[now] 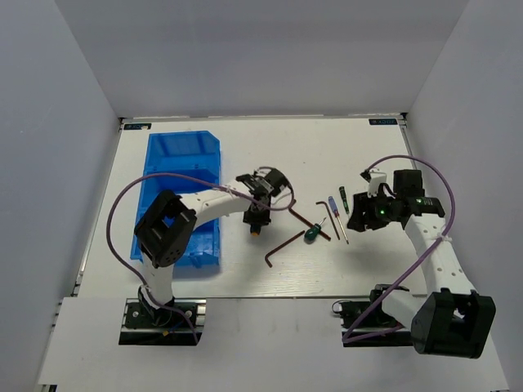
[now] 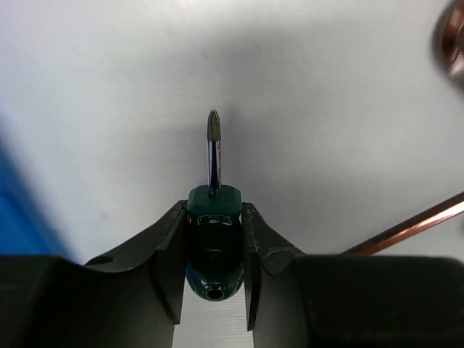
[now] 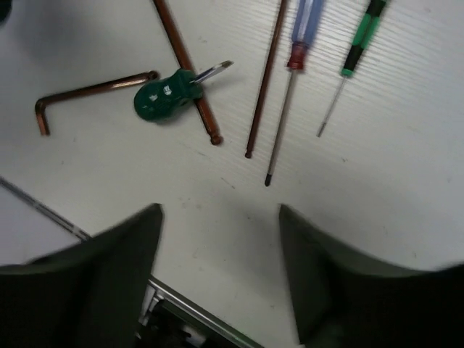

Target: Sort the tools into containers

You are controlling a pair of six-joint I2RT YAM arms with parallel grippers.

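Note:
My left gripper point(image 1: 256, 217) is shut on a stubby green-handled screwdriver point(image 2: 214, 243), whose tip point(image 2: 213, 125) points at the white table, just right of the blue compartment bin point(image 1: 184, 192). The other tools lie mid-table. There are three brown hex keys: one L-shaped point(image 1: 282, 247), one point(image 1: 301, 219) under a second green stubby screwdriver point(image 1: 312, 233), and one point(image 1: 325, 214) beside a blue-handled precision screwdriver point(image 1: 333, 207). A green-handled precision screwdriver point(image 1: 344, 198) lies furthest right. My right gripper point(image 1: 358, 220) is open and empty just right of them. They also show in the right wrist view: the stubby screwdriver point(image 3: 167, 92) and the blue-handled one point(image 3: 306, 25).
Purple cables loop over both arms. The bin's blue edge point(image 2: 14, 217) shows at the left of the left wrist view and a hex key shaft point(image 2: 406, 228) at its right. The table's metal front rail point(image 3: 188, 304) shows at the bottom left of the right wrist view.

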